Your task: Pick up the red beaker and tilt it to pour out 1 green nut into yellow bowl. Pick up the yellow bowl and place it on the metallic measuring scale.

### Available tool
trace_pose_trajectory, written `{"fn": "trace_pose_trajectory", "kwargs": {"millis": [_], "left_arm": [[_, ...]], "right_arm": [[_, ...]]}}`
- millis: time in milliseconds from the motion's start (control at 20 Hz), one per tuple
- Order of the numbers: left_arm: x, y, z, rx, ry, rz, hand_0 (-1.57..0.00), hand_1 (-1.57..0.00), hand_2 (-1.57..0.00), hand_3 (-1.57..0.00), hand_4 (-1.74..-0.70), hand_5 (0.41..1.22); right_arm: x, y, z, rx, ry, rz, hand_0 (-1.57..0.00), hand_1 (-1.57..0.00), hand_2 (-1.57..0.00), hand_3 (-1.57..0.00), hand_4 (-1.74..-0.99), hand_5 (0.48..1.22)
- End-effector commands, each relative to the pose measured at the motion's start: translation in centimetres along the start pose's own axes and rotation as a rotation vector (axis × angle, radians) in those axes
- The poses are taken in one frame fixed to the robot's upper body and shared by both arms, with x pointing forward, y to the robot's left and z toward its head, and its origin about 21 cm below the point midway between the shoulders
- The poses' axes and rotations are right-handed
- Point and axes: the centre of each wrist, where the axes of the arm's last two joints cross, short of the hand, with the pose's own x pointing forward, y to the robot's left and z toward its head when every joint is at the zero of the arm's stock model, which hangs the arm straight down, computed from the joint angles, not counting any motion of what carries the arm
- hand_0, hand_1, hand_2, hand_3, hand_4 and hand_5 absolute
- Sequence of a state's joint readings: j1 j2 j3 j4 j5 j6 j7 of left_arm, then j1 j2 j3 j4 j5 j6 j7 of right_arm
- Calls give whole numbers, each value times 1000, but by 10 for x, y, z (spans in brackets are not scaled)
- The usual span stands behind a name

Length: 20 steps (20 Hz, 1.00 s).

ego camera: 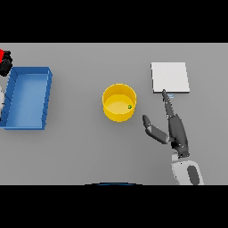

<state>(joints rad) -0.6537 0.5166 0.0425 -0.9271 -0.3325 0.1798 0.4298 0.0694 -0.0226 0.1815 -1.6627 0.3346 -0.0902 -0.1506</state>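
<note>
A yellow bowl (119, 102) stands at the table's middle with a small green nut (129, 107) inside near its right wall. The metallic measuring scale (169, 77), a pale square plate, lies to the bowl's upper right. My right hand (176, 129) is open to the right of the bowl, fingers stretched toward the scale's near edge and thumb spread toward the bowl, touching neither. At the far left edge my left hand (5, 66) is shut on the red beaker (3, 54), most of which is cut off by the edge of the view.
A blue rectangular bin (27, 98) sits at the left side of the table, just right of my left hand.
</note>
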Motion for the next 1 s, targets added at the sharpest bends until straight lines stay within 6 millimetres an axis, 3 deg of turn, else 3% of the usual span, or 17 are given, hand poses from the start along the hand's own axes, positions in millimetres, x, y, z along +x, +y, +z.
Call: {"fn": "trace_pose_trajectory", "kwargs": {"millis": [0,200,350,400,550,650,700,800,950], "left_arm": [[-6,-6,5,-8,2,8,-1571,-1571,-1571,-1512,-1741,1221],[-17,-15,21,-22,56,56,-1571,-1571,-1571,-1547,-1741,1123],[-20,-16,29,-18,42,9,-1571,-1571,-1571,-1559,-1713,991],[-23,-18,31,-26,46,-6,-1571,-1571,-1571,-1561,-1645,941],[-30,-19,39,-41,53,-37,-1571,-1543,-1501,-1470,-1275,810],[-32,-15,41,-59,44,-45,-1393,-1215,-1209,-1136,-1068,749],[-29,-14,41,-64,41,-47,-1207,-995,-1020,-952,-1002,720],[-31,-13,42,-94,53,-77,-772,-637,-652,-614,-920,677],[-35,-21,40,-139,37,-141,-395,-325,-334,-314,-836,657]], "right_arm": [[-1,-3,0,-2,9,-1,1,1,1,1,-1004,648],[-5,-3,1,-2,7,-5,1,1,1,1,-1010,650],[-6,-3,-1,-5,17,8,1,1,1,1,-1017,638],[-5,-2,0,-10,17,8,1,1,1,1,-1021,636],[-5,-6,1,-14,8,6,1,1,1,1,-1012,634],[-5,-3,3,-11,2,-9,1,1,1,1,-1007,635],[-4,-2,2,-15,7,-13,1,1,1,1,-1004,636],[-3,-3,4,-10,10,-16,1,1,1,1,-1005,634],[-3,0,5,-7,0,-4,1,1,1,1,-1011,639]]}}
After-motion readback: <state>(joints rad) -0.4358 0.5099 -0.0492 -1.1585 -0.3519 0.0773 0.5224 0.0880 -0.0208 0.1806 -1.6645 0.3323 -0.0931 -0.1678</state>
